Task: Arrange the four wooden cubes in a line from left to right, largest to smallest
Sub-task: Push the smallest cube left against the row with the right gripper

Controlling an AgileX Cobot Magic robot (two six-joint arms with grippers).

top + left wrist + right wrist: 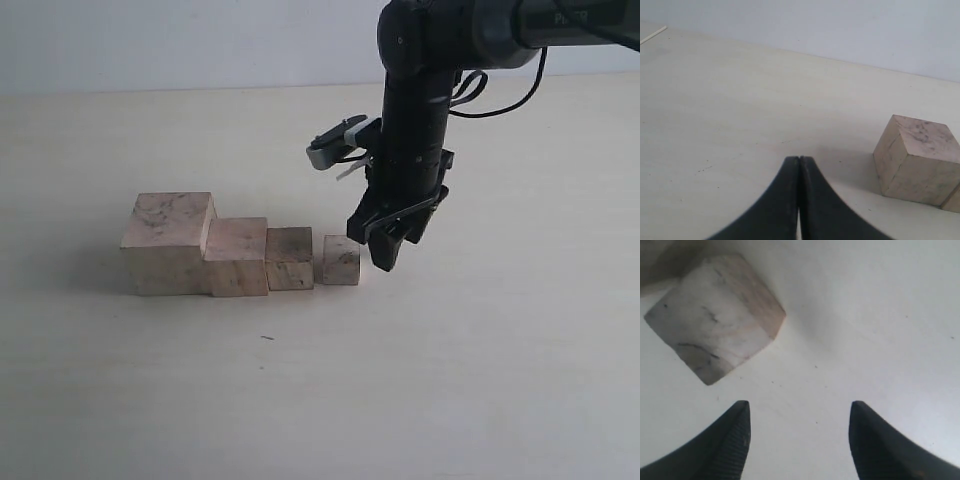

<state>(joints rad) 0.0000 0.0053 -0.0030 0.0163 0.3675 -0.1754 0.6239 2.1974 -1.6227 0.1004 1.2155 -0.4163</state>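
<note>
In the exterior view, a row is seen on the table [480, 380]: the largest cube [168, 243] at the left, then the second cube [237, 257], the darker third cube [289, 258] and the smallest cube [341, 260], which is set off by a narrow gap. The right gripper [388, 243] is held just beside the smallest cube, on its right. In the left wrist view, the left gripper [799, 159] is seen pressed closed on nothing, with the largest cube [917, 160] off to one side. In the right wrist view, the right gripper's [799, 412] jaws are spread wide and empty, and the smallest cube [715, 315] lies ahead of them, not between them. The order appears to be achieved. If the arm is swung away carelessly, the smallest cube could be clipped by a finger and knocked out of line
</note>
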